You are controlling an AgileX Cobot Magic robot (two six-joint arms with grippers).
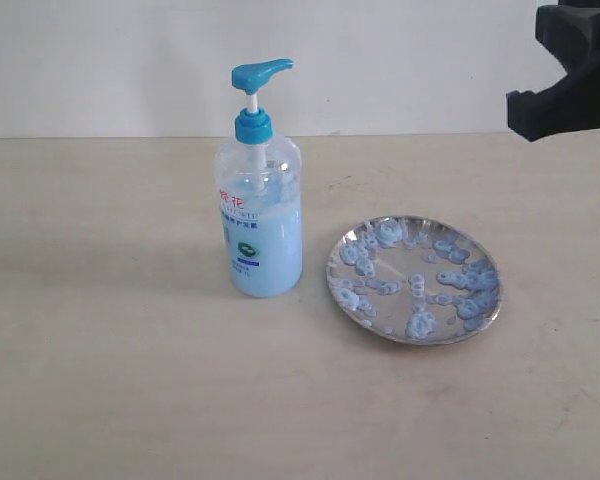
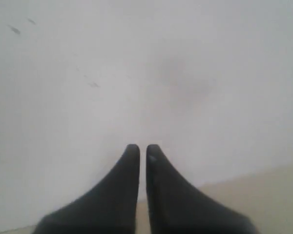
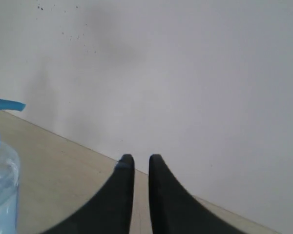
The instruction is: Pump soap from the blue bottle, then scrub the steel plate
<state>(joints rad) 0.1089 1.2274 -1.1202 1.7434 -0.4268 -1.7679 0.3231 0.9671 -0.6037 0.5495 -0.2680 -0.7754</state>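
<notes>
The blue bottle (image 1: 262, 215) stands upright on the table, its bright blue pump head (image 1: 260, 75) raised, with pale blue soap (image 1: 270, 262) filling its lower half. Just right of it lies the steel plate (image 1: 410, 262), decorated with a blue floral pattern. My right gripper (image 1: 565, 80) hangs high at the back right, well above and beyond the plate, touching nothing. In the right wrist view that gripper (image 3: 141, 160) is shut and empty, and the bottle (image 3: 1, 195) shows at the frame's edge. My left gripper (image 2: 142, 148) is shut and empty, facing the wall.
The beige table (image 1: 110, 380) runs back to a plain white wall (image 1: 110, 60). Nothing else stands on the tabletop around the bottle and plate.
</notes>
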